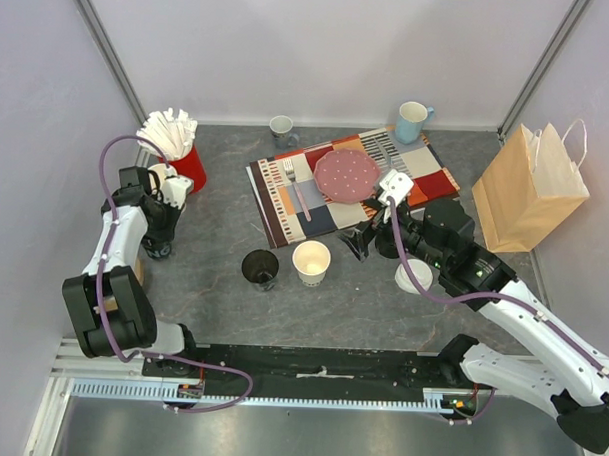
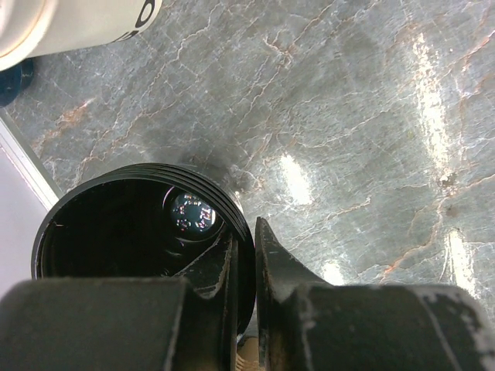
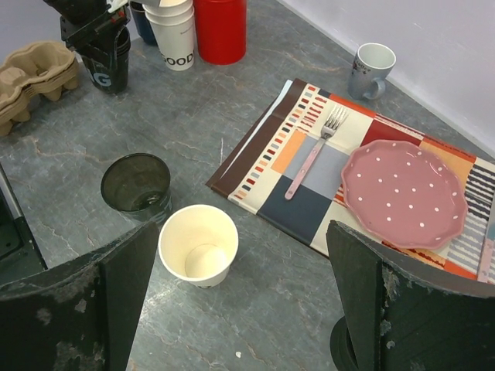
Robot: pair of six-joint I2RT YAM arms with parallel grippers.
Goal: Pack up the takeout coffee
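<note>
Packing is at an early stage. My left gripper (image 2: 246, 236) has its fingers narrow, one inside and one outside the wall of a lidless black paper cup (image 2: 108, 232), pinching the rim. That cup is near the desk's left edge, just beside the cardboard cup carrier (image 3: 31, 77). The white paper cup (image 3: 199, 243), also lidless, stands mid-desk toward the near edge, with a second dark cup (image 3: 138, 184) beside it. The right gripper (image 3: 246, 232) hangs spread wide over the placemat's near edge, holding nothing. No lid on any cup, no cup in the carrier wells I can see, and the paper bag (image 1: 526, 191) stands at the right edge. Left to do, I'd judge: lids, carrier, bag.
</note>
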